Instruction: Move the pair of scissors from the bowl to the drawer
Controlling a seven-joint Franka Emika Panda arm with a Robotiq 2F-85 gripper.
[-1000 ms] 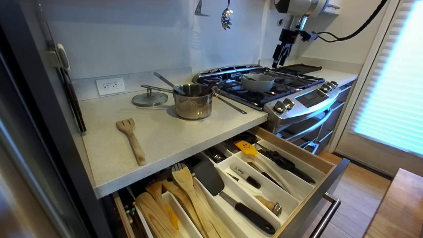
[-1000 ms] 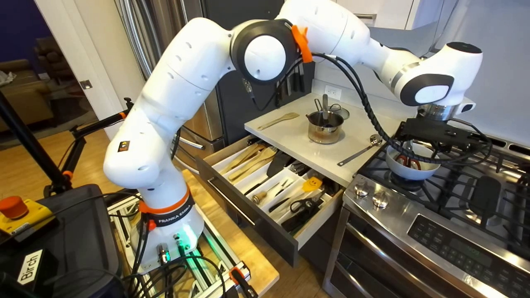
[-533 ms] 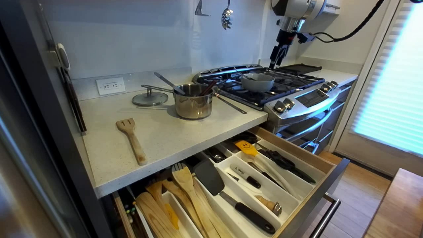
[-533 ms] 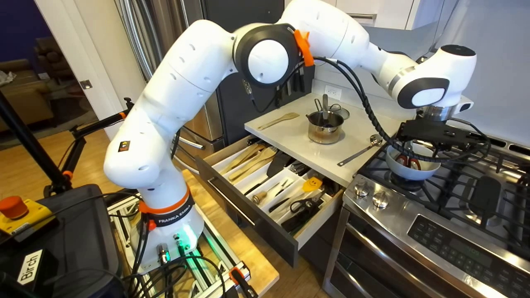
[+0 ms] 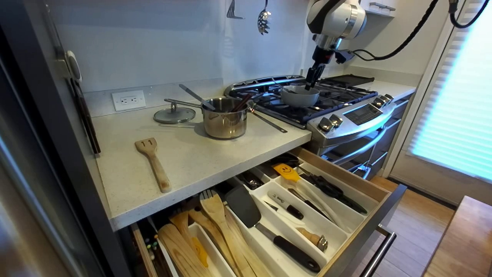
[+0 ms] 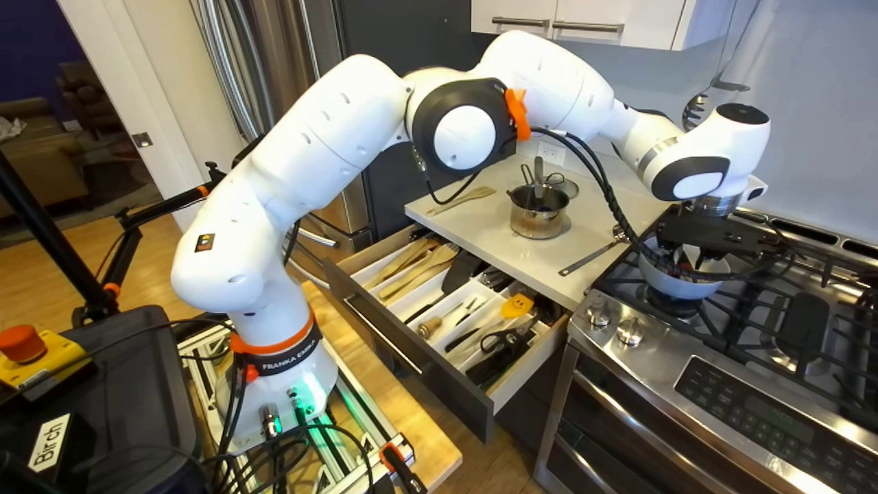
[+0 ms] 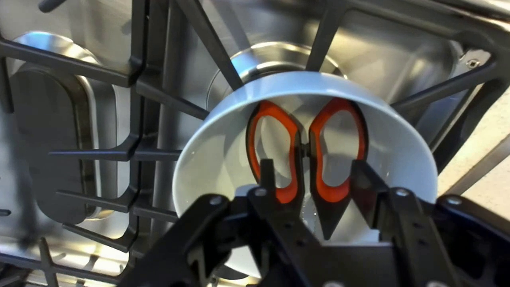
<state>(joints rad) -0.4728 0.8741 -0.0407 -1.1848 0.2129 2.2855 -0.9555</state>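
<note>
Wrist view: the pair of scissors (image 7: 314, 167), dark with orange-red linings in both handle loops, sits inside the pale round bowl (image 7: 207, 175); the jaws stand well apart over it, gripping nothing.

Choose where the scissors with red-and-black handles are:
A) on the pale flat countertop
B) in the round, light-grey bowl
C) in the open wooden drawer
B: the wrist view shows the scissors with red-and-black handles inside the round, light-grey bowl, which sits on the black metal grate.
</note>
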